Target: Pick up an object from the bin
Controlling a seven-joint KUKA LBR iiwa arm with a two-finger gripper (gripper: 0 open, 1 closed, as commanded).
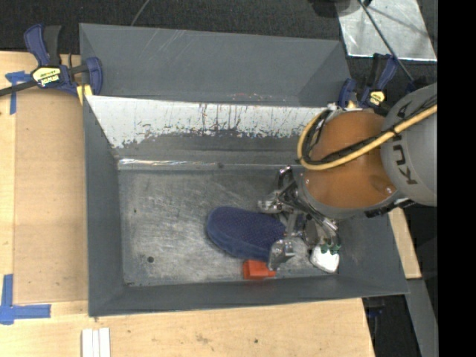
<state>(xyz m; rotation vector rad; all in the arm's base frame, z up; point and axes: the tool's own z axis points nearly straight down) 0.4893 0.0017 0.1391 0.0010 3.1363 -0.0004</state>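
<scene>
My gripper point(286, 245) hangs low over the bin's front right part, its metal fingers pointing down at the right end of a dark blue oval cloth pad point(242, 230). A small orange-red block point(258, 270) lies just in front of the fingertips, by the front wall. A white and green small thing point(325, 258) sits to the right of the gripper, partly behind its body. Whether anything is between the fingers is hidden.
The arm with its orange cover and yellow cable reaches in over the bin's right wall. The bin's left half and back floor show bare scuffed metal.
</scene>
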